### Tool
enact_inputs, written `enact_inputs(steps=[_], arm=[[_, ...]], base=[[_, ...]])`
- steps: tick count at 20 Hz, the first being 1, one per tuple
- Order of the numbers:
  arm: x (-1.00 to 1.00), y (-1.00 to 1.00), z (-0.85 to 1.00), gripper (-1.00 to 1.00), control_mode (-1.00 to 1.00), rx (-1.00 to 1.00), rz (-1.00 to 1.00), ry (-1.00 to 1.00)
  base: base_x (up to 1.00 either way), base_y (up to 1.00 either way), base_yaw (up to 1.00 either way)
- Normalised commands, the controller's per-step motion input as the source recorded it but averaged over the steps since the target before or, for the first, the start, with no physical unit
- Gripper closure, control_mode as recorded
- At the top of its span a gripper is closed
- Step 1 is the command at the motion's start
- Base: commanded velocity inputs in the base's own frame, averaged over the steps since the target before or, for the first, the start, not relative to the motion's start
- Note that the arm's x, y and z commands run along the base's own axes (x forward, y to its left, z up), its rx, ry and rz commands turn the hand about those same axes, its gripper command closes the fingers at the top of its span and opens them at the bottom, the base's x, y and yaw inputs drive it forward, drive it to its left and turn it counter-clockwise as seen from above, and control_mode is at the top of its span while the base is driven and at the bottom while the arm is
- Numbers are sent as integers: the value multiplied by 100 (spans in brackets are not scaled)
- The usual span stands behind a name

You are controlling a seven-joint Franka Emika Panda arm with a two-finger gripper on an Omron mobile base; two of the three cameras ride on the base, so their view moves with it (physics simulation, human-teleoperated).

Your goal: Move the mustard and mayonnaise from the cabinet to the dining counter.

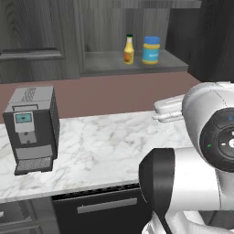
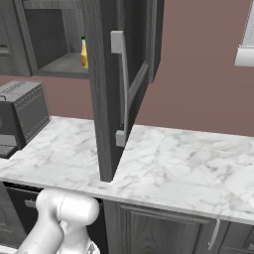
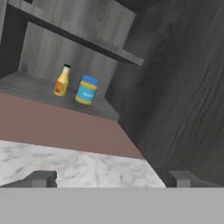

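Yellow mustard (image 1: 129, 49) and blue-lidded mayonnaise (image 1: 151, 50) stand side by side, upright on the open cabinet (image 1: 137, 64) shelf. Gripper (image 3: 109, 179) spread wide, well short of that shelf, holding nothing.

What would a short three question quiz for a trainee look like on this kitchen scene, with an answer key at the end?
1. True or false: the mustard and the mayonnaise stand side by side on the shelf of the open cabinet.
2. Multiple choice: what sits on the marble worktop at the left of the left base view? A) a toaster B) a coffee machine C) a kettle
3. Fill in: in the hand view the pincer is ____, with nothing between its fingertips.

Key: 1 true; 2 B; 3 open.
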Motion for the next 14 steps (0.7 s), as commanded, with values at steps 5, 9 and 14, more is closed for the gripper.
enact_inputs(steps=[5,9,14], arm=[[58,0,15,-100,-100,13,9,15],[55,-2,1,-100,-100,10,5,5],[50,0,0,-100,-100,11,3,0]], base=[[0,0,0],[0,0,0],[0,0,0]])
